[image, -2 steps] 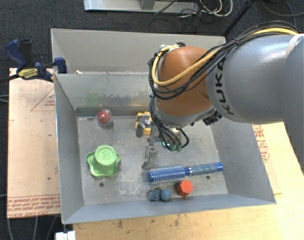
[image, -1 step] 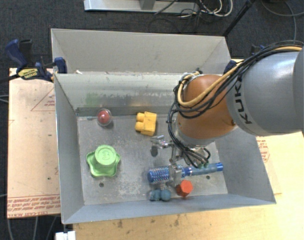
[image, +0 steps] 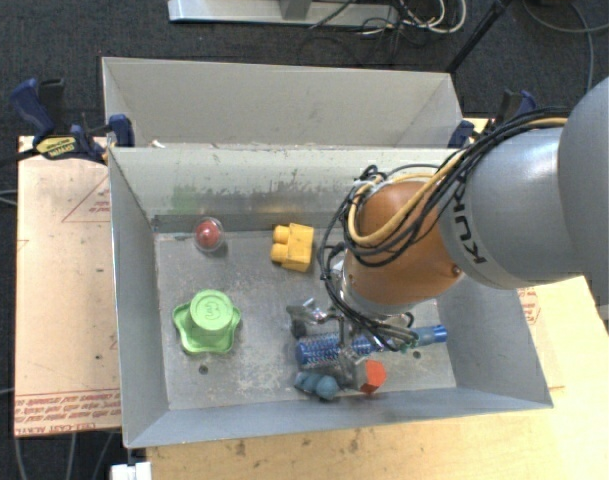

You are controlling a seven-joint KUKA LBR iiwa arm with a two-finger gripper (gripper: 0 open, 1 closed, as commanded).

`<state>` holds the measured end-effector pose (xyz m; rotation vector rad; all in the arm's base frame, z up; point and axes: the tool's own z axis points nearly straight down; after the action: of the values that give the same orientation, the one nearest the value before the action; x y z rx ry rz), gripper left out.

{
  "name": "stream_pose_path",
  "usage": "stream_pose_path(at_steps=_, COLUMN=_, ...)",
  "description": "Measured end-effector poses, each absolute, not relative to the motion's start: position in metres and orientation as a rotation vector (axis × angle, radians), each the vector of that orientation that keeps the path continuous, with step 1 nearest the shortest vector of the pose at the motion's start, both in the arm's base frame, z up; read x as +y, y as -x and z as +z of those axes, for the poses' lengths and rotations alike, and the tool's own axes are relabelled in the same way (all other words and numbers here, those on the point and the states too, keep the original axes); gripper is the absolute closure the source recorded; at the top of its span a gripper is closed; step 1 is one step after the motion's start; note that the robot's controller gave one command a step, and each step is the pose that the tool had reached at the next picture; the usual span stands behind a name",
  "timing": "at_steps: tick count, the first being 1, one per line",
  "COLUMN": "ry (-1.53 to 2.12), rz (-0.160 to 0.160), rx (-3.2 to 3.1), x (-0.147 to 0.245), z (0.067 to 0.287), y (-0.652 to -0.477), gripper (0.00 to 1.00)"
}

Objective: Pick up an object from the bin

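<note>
Much bare bin floor (image: 259,298); end effector (image: 341,340) over heap (image: 329,380) at near wall (image: 284,418).

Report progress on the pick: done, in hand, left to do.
Done: nothing lifted out; the green scalloped cup, red ball and yellow block lie apart on the bin floor. In hand: the gripper is low over the front heap, by a blue bristly piece and an orange-red piece. Left: a grasp and lift; no hold is visible.

The bin (image: 136,288) was dull, scuffed grey metal, while the green cup (image: 207,321) and yellow block (image: 293,246) looked smooth plastic.
</note>
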<state>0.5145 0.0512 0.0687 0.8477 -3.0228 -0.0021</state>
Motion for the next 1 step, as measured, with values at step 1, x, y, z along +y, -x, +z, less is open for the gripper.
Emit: stream_pose_path(at_steps=1, ry=-0.847, rz=-0.003, rx=-3.025, x=0.0512, z=0.0692, y=-0.5149, gripper=1.0)
